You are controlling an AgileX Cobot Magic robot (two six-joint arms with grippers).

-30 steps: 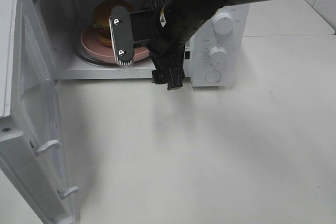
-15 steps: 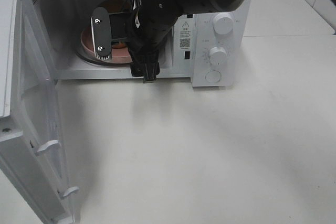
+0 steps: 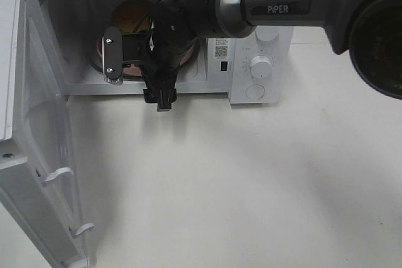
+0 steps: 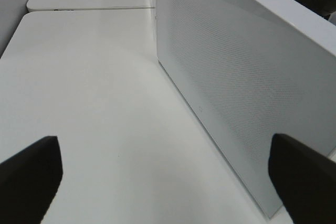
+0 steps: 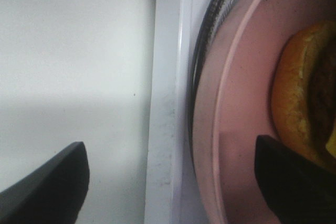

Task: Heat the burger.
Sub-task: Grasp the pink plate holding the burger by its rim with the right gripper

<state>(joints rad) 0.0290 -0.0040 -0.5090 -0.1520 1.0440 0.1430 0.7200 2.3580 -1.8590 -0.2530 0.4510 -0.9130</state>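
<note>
One burger [image 3: 130,16] is seen in the upper left of the exterior high frame, lying on a pink plate [image 3: 100,47] inside the open microwave [image 3: 264,36]; only part of its brown bun is shown above the arm, and its layers cannot be made out there. The right gripper [image 3: 122,61] is held at the front of the cavity, below the bun in the frame, with one black finger [image 3: 112,56] seen side-on across the plate's edge. Its jaws are spread wide and nothing is gripped between them. In the right wrist view the burger [image 5: 304,103] is cut off at the right edge of the frame, so that only a golden arc of bun and a dark strip of filling are shown; it lies beyond the far jaw tip, not between the two tips, and whether that tip touches it cannot be told. The plate [image 5: 241,108] fills the right half of that view, and the dark rim of the turntable [image 5: 207,51] and the white sill are seen beside it. Much of the cavity's middle is hidden by the black arm in the exterior high view. The microwave door [image 3: 44,155] stands swung open at the left edge of that frame. The left gripper [image 4: 168,177] is shown in its own wrist view only, fully parted and empty over the white table [image 4: 89,93], with the door [image 4: 247,93] blurred at the right.
</note>
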